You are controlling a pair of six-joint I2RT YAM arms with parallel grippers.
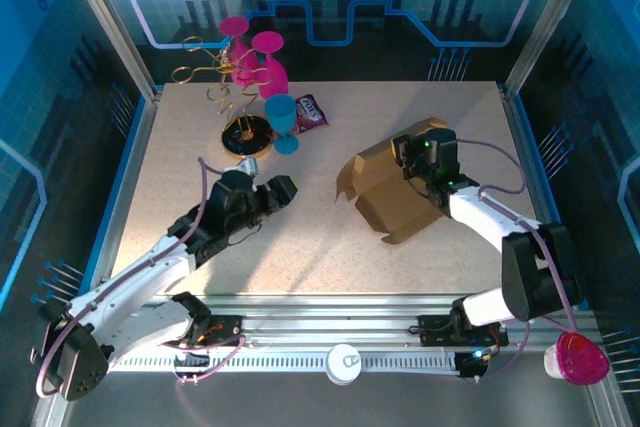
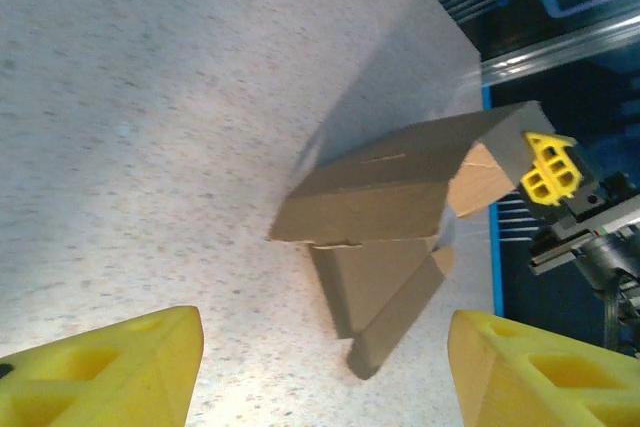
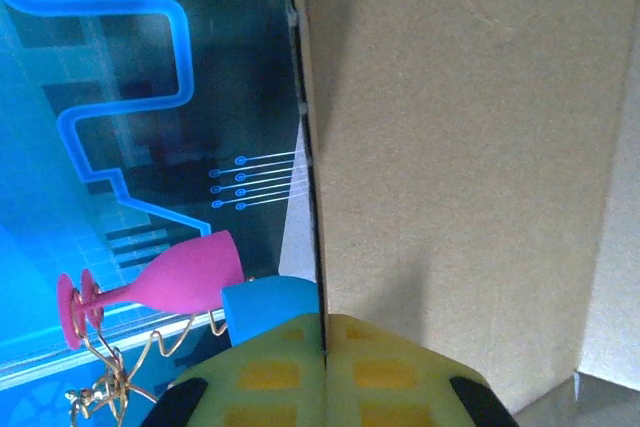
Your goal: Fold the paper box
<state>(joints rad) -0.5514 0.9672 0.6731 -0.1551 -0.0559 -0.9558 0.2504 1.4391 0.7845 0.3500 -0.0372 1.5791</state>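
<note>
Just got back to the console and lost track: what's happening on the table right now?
The right gripper is shut on one edge of the paper box, holding a panel of it raised while the lower flaps rest on the table. The left gripper is open, off to the box's left, pointing toward it and not touching. The box is only partly folded.

The paper box (image 1: 392, 187), plain brown unprinted cardboard, sits right of centre in the top view, half folded. One slotted panel (image 2: 375, 192) stands tilted up, while loose flaps splay below it onto the table (image 1: 300, 247). Its upper-right edge is pinched between the fingers (image 3: 265, 372) of the right gripper (image 3: 325, 347).
</note>
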